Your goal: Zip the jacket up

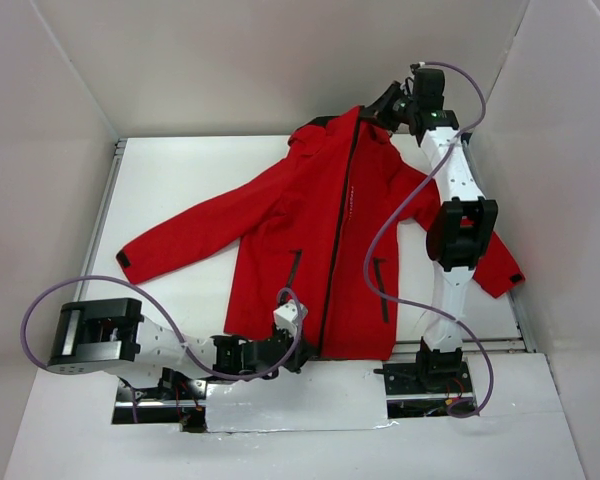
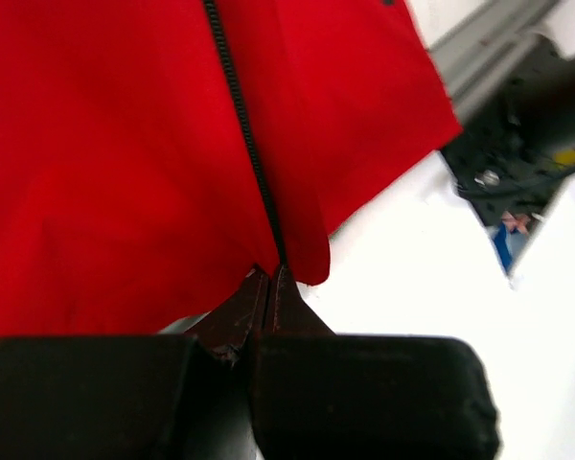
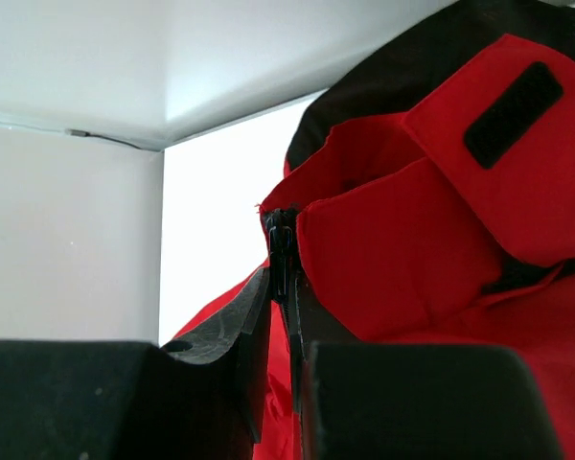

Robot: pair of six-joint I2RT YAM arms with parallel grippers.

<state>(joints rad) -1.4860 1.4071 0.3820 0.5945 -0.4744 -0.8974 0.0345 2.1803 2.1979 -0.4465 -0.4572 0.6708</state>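
The red jacket (image 1: 280,230) lies flat on the white table, hood at the far end, sleeves spread. Its black central zipper (image 1: 340,230) runs closed from hem to collar. My left gripper (image 1: 313,350) is shut on the bottom hem at the zipper's foot (image 2: 280,251); the wrist view shows the fingertips (image 2: 289,302) pressed together there. My right gripper (image 1: 368,110) is at the collar, shut on the zipper pull (image 3: 280,247) at the top of the zipper. The black hood lining (image 3: 412,57) shows behind the collar.
White enclosure walls (image 1: 70,80) close in on the left, back and right. A metal rail (image 1: 105,210) edges the table. Purple cables (image 1: 380,240) loop over the jacket's right side and beside the left arm. The right arm (image 1: 460,230) lies over the right sleeve.
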